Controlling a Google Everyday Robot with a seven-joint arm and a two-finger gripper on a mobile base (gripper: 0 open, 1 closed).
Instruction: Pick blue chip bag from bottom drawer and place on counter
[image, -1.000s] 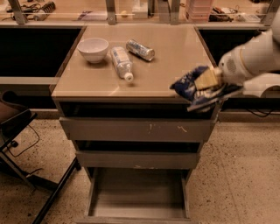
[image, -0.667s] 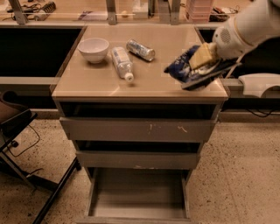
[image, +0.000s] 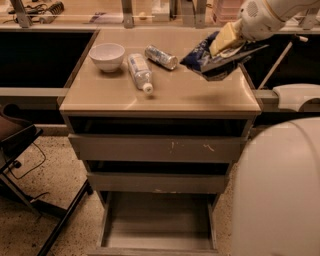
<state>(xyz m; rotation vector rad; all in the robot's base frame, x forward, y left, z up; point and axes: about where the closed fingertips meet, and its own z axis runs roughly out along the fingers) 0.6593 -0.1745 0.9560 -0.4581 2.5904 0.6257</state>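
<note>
Bag (image: 207, 57), dark blue and crumpled, hangs over the desk's (image: 190, 95) right rear part, close above its beige top. Whether its lower edge touches the top I cannot tell. The hand (image: 226, 45) is clamped on the bag's upper right side, with 1 yellowish finger (image: 223, 38) pressed flat on the foil. The white arm (image: 265, 15) comes in from beyond the desk's right rear corner.

On the desk, left of the bag, lie 3 things. A white bowl (image: 107, 55) stands upright near the desk's left rear corner. A clear bottle (image: 139, 72) lies on its side near the desk's middle, its white cap toward the front edge. A silver can (image: 161, 56) lies on its side just behind and right of the bottle, between bottle and bag, touching neither.

Under the desk's top sit 3 grey drawers. The top drawer (image: 150, 148) is pulled out a little and shows white scratches on its front. The middle drawer (image: 155, 183) stands out slightly farther. The bottom drawer (image: 157, 225) is pulled out farthest, showing its flat floor and thin side walls.

Right of the desk's front, a large white rounded robot body (image: 280, 190) fills the lower corner of the view. Left of the desk stands a dark chair (image: 17, 140) on a speckled floor (image: 65, 170). Behind the desk runs a pale ledge (image: 75, 20) with metal posts.
</note>
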